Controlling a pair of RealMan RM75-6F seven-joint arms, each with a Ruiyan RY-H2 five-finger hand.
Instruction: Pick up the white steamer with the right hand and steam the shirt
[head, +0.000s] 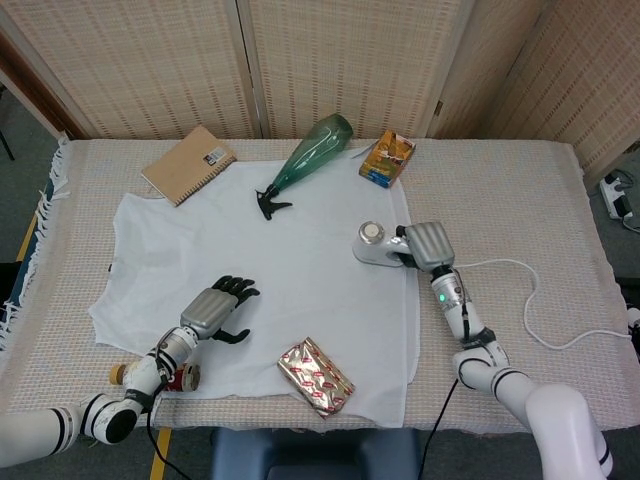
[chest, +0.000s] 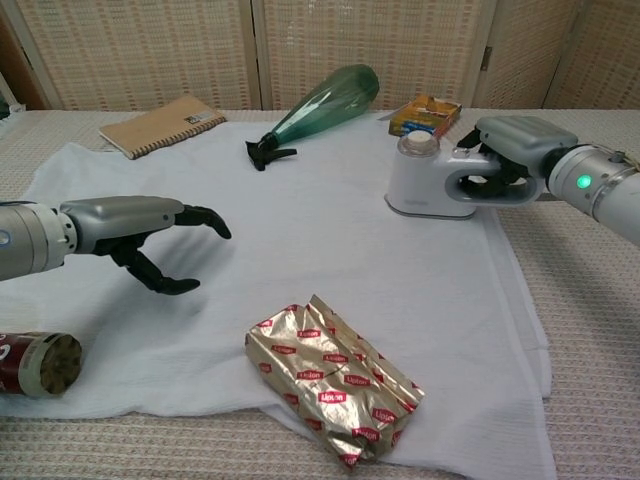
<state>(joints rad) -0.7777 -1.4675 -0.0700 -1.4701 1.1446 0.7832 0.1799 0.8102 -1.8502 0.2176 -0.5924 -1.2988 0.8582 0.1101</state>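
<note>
1. Chest view: my left hand (chest: 150, 235) hovers over the shirt (chest: 300, 260), fingers curled apart, holding nothing.
2. My right hand (chest: 515, 150) grips the steamer (chest: 425, 180) by its handle at the shirt's right edge.

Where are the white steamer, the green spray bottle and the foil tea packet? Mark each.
white steamer (chest: 430, 190), chest view, front of body
green spray bottle (head: 312, 150), head view, mid-body
foil tea packet (chest: 333, 378), chest view, top face
</note>
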